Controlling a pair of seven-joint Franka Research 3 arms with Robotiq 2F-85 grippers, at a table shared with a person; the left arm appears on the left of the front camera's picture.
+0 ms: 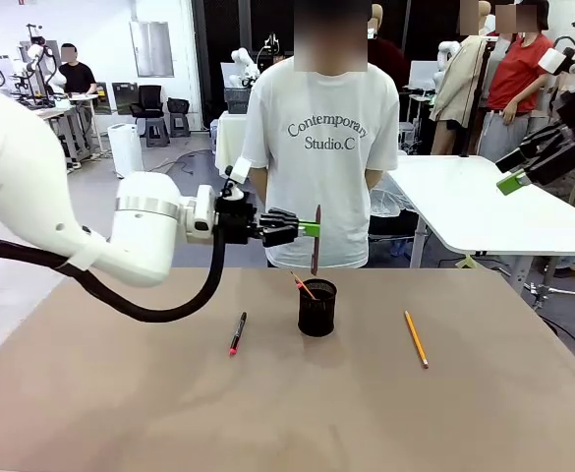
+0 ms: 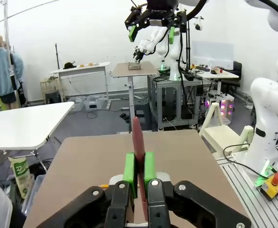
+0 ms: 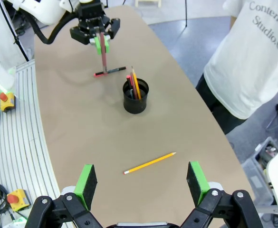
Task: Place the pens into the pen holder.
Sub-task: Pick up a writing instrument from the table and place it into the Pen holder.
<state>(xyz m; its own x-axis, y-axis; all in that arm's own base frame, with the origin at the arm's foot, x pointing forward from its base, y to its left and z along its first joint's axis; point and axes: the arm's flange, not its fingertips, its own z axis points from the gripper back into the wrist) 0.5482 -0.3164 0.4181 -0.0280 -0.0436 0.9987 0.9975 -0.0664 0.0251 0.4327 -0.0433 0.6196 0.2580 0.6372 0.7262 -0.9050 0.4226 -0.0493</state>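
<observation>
Pinching the dark red pen (image 1: 315,258) upright near the pen holder (image 1: 317,310) with the left gripper (image 1: 312,229), clamped tight; holding nothing in the right gripper (image 3: 142,179), spread wide.

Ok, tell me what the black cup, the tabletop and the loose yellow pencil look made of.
Cup: matte black, likely metal mesh; a fine perforated pattern is visible.
Tabletop: flat tan board, perhaps fibreboard or laminate; even colour, no grain, no glare.
Pencil: probably painted wood; slim yellow-orange shaft tapering to a point at one end.
</observation>
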